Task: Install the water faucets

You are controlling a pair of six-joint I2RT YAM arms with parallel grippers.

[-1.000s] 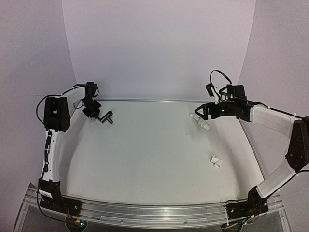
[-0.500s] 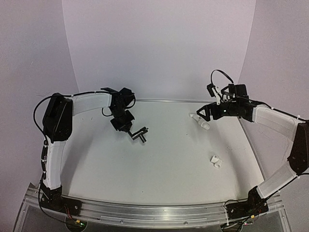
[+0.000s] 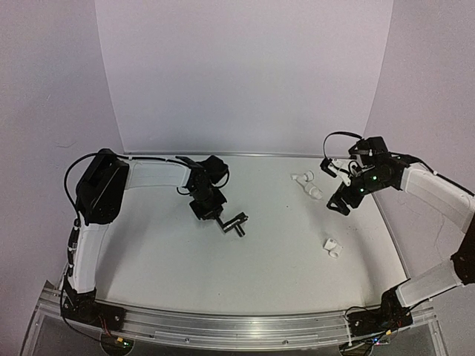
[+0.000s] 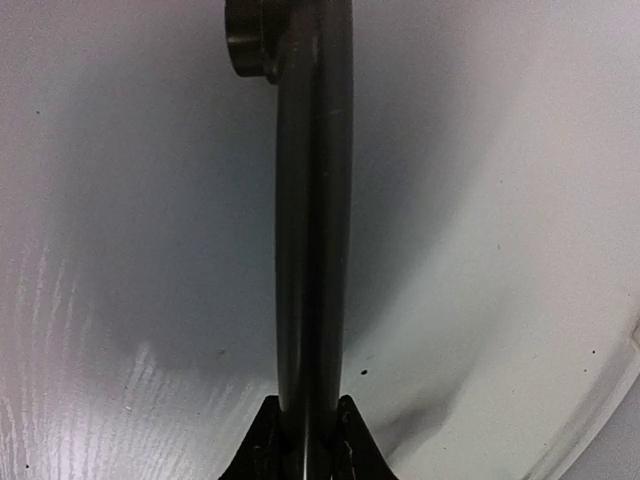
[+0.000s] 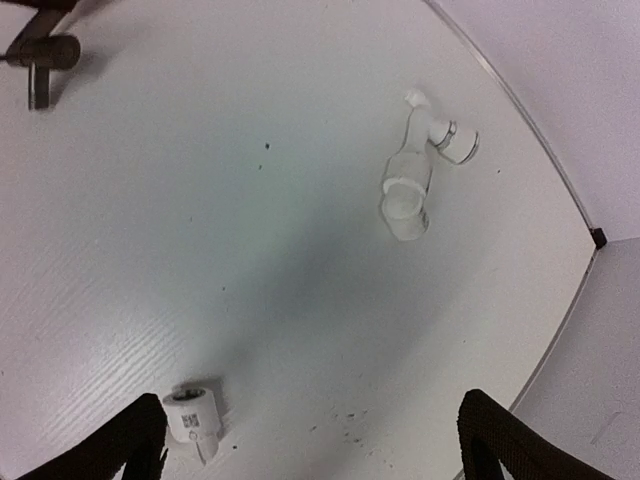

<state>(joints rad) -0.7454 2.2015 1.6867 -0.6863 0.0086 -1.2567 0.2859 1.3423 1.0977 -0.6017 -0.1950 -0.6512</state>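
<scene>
1. The white table [image 3: 260, 274] is filling the lower middle of my top view, and everything else is sitting on or above it.
2. The left arm [image 3: 156, 174] is reaching in toward the middle of the table. The right arm [image 3: 430, 185] is bending in from the right side.
3. The left gripper [image 3: 217, 219] is pressing its jaws together on the thin spout of the dark grey faucet [image 3: 234, 224] – my left wrist view is showing the spout [image 4: 312, 200] running straight out from the fingertips to the short round body at its far end, with a shadow falling on the table below it.
4. The right gripper [image 3: 340, 204] is hanging with its jaws spread wide, gripping nothing; its two dark fingers [image 5: 520, 445] are framing bare table.
5. The larger white fitting [image 3: 308, 185] is lying on the table near the far edge, just left of the right gripper.
6. The smaller white fitting [image 3: 332, 248] is lying nearer to me – apart from the first, on the right side of the table.
</scene>
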